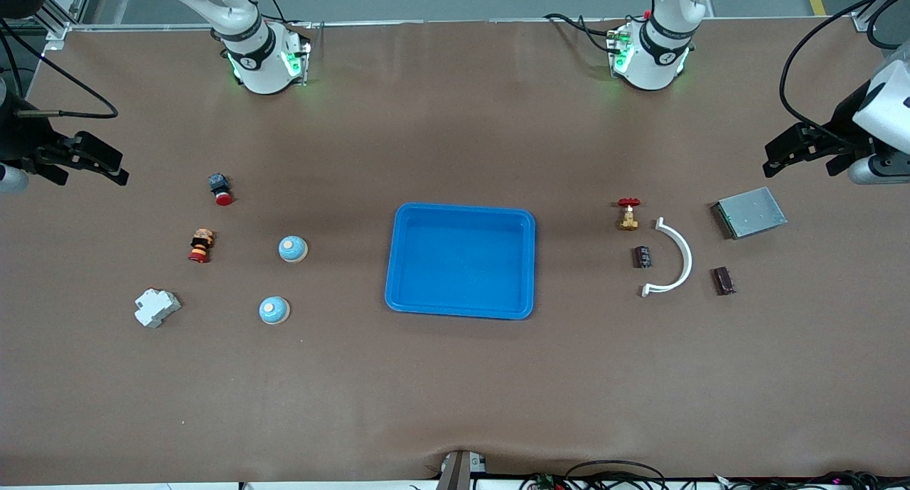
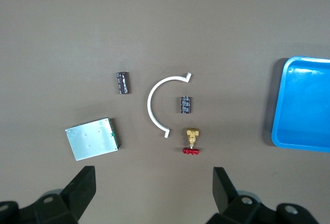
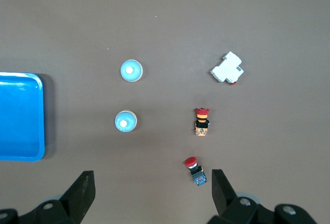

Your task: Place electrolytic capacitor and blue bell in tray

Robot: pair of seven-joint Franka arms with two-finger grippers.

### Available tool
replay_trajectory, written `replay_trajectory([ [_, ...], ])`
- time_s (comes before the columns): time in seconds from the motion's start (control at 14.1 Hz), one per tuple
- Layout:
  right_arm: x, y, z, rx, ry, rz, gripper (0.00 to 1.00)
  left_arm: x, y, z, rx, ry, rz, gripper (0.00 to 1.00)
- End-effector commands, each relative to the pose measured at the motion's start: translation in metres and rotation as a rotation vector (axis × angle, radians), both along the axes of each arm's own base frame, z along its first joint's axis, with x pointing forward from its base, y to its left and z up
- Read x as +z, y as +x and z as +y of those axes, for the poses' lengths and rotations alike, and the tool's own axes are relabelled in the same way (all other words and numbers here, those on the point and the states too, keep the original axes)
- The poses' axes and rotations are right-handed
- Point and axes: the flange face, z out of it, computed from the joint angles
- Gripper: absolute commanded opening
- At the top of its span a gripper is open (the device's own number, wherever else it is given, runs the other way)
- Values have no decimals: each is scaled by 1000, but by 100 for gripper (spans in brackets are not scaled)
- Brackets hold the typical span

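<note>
One tray [image 1: 461, 212], two blue bells [image 1: 292, 249] [image 1: 274, 310] (perhaps two capacitors [image 1: 643, 257] [image 1: 724, 280]).

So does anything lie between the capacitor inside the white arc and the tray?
Nothing visible does. The capacitor sits on the open side of the white arc, facing the tray, with only bare table between them.

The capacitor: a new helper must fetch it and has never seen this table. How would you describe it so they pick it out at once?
Start at the blue tray mid-table and look toward the left arm's end, to the white arc. The capacitor is the short black cylinder lying in the arc's hollow, nearer the camera than the brass valve. The similar dark part lies outside the arc, farther from the tray.
</note>
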Motion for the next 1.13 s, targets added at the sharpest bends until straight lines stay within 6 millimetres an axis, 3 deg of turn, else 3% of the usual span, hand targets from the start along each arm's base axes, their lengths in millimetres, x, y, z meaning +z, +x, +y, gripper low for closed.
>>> replay_trajectory([
  [0.0,8,-6,-1,4,-15,-13,100,4,2,1,-5,4,8,100],
  [0.42,9,-7,-5,-2,-14,-14,100,-6,8,2,-15,7,26,100],
  [0.57,10,-8,-5,-8,-14,-14,100,-23,22,1,-20,4,52,100],
  [0.85,9,-9,-2,-10,-14,-14,100,-102,63,-10,-9,-14,161,100],
  [1.06,0,-9,8,-78,-10,7,100,-150,94,-8,-17,-4,205,100],
])
